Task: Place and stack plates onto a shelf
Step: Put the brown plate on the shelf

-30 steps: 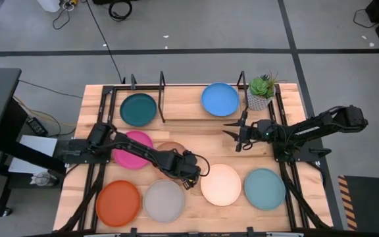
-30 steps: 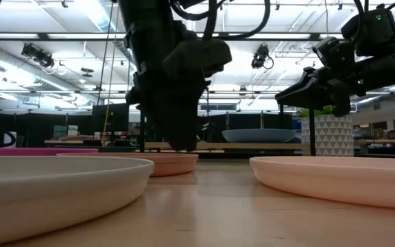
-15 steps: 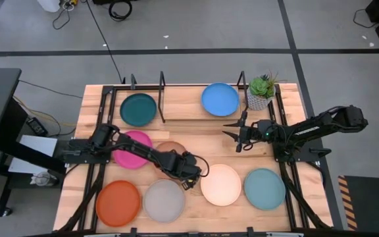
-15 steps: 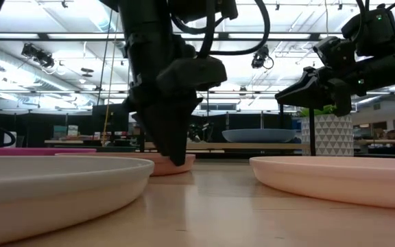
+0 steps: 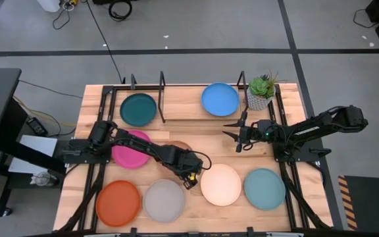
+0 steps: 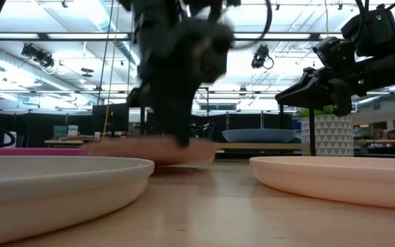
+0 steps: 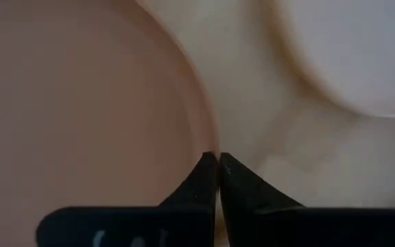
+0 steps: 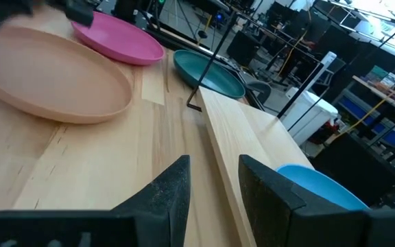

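My left gripper point(image 5: 188, 175) is shut on the peach-tan plate point(image 7: 81, 110) at mid-table; in the high view the arm covers most of the plate point(image 5: 179, 146). My right gripper point(image 5: 232, 131) hovers open, with nothing between its fingers, in front of the shelf point(image 5: 162, 99). A dark teal plate point(image 5: 139, 109) lies past the shelf's left end and a bright blue plate point(image 5: 220, 99) lies on the shelf's base. The magenta point(image 5: 127, 153), orange point(image 5: 118, 202), grey point(image 5: 164, 200), cream point(image 5: 220, 184) and light teal point(image 5: 264, 189) plates rest flat on the table. My left gripper pinches the peach-tan plate's rim point(image 7: 210, 149) on the side toward the cream plate, one finger over the plate's inside and one outside. The fingers come steeply from above. In the low view the plate point(image 6: 149, 147) shows raised off the table, blurred.
A small potted plant point(image 5: 262, 91) stands at the shelf's right end. The shelf's thin upright posts point(image 5: 162, 84) rise between the dark teal and blue plates. Bare wood lies between my two grippers.
My left gripper has shut on the peach-tan plate's rim and its wrist has turned. The plate, flat on the table before, has come up off the wood on the side that the low view shows. My right arm has kept still.
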Robot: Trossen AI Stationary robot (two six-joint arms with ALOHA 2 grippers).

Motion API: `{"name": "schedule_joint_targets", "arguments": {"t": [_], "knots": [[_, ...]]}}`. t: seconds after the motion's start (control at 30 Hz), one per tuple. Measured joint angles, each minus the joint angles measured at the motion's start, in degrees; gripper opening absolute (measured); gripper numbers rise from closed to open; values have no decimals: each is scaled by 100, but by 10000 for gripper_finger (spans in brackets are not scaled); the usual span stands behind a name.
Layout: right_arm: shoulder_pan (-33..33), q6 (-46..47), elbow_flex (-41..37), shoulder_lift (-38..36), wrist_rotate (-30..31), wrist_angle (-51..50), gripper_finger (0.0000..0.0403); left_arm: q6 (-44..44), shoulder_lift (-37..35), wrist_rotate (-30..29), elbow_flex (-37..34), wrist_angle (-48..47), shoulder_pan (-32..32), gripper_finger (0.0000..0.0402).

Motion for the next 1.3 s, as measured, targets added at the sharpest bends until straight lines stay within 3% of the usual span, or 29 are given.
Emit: {"name": "schedule_joint_targets", "arguments": {"t": [0.2, 0.53, 0.7, 1.0, 1.3], "knots": [[0, 90, -1, 0, 0, -44, 130, 612, -258, -148, 674, -222, 132, 11], [0, 247, -4, 0, 2, -180, 130, 1814, -284, -1044, 1745, -1174, 505, 10], [14, 348, -4, 0, 9, -24, 130, 2428, -280, -1361, 1748, -1651, 845, 10], [66, 481, -4, 0, 9, -133, 130, 3762, -271, -1554, 1748, -1472, 1654, 9], [175, 734, -94, -2, 173, -255, 130, 4280, -210, -1599, 1381, -1328, 2470, 9]]}}
